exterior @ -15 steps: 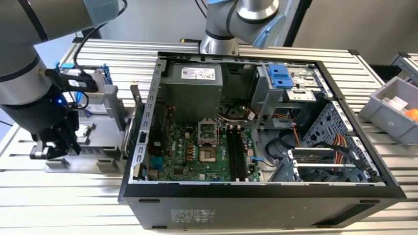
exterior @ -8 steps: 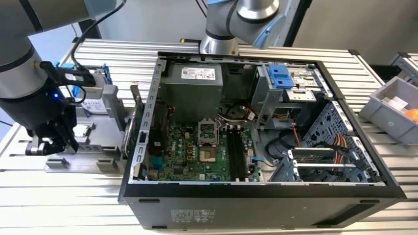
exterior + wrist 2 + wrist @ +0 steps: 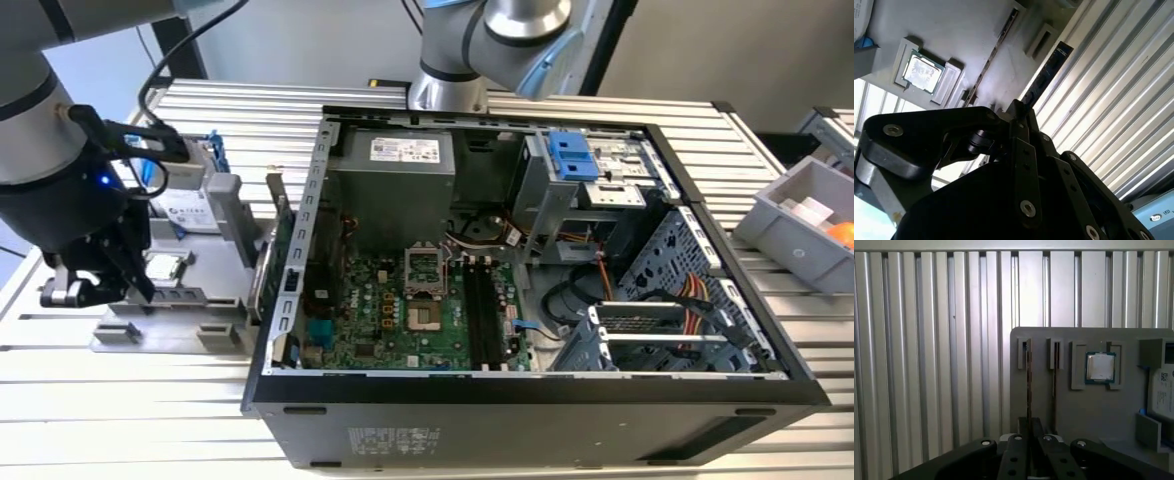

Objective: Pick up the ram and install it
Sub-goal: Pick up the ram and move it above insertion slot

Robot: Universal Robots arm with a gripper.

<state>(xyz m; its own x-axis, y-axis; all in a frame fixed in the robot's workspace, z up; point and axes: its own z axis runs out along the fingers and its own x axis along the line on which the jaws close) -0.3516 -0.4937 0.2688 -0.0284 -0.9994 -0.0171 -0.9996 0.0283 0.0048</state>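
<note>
The ram [image 3: 1028, 385] is a thin dark stick seen edge-on, running from the outer slot of the grey parts holder [image 3: 1089, 410] to my fingertips. In the second wrist view the ram [image 3: 1046, 75] juts out from between the black fingers [image 3: 1024, 150], its far end over the ribbed table. My gripper [image 3: 1029, 421] [image 3: 1019, 107] is shut on the ram's near end. In the exterior view the gripper [image 3: 100, 285] hangs over the holder [image 3: 174, 325] to the left of the open computer case [image 3: 534, 390]. The long black memory slots [image 3: 483, 310] lie on the motherboard inside the case.
A square processor chip [image 3: 1100, 366] [image 3: 924, 72] sits in a recess of the holder beside a second long slot [image 3: 1055, 375]. A hard drive [image 3: 187, 200] stands in the holder, and an upright card [image 3: 280, 240] stands between holder and case. A grey bin [image 3: 801, 215] is at the exterior view's right.
</note>
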